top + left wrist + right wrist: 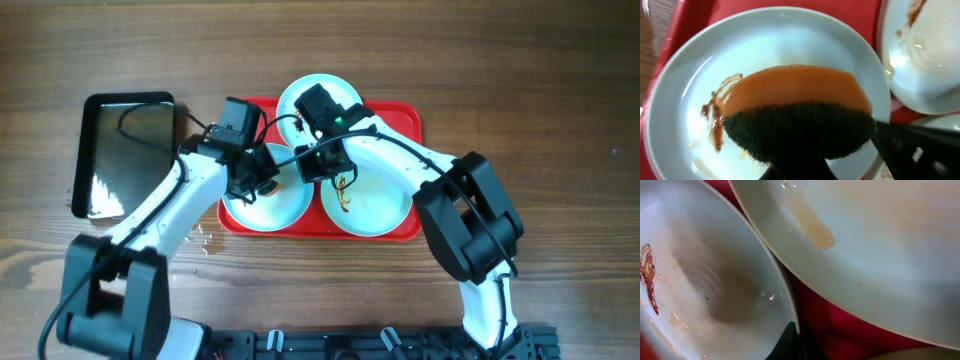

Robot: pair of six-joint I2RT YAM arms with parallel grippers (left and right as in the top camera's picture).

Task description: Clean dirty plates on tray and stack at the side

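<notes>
Three pale plates lie on the red tray (402, 116): one at the back (300, 95), one front left (282, 205), one front right (375, 205). My left gripper (262, 183) is shut on an orange sponge (795, 92), dark scrub side up, over the front left plate (770, 40). That plate has a brown smear (715, 117). My right gripper (314, 167) is shut on this plate's right rim (790, 315); in the right wrist view the fingertips (799, 337) pinch it. The neighbouring plate (880, 255) has a pale brown streak.
A shiny black pan (125, 155) sits on the wooden table left of the tray. Small water drops (205, 240) lie on the wood by the tray's front left corner. Both arms reach over the tray.
</notes>
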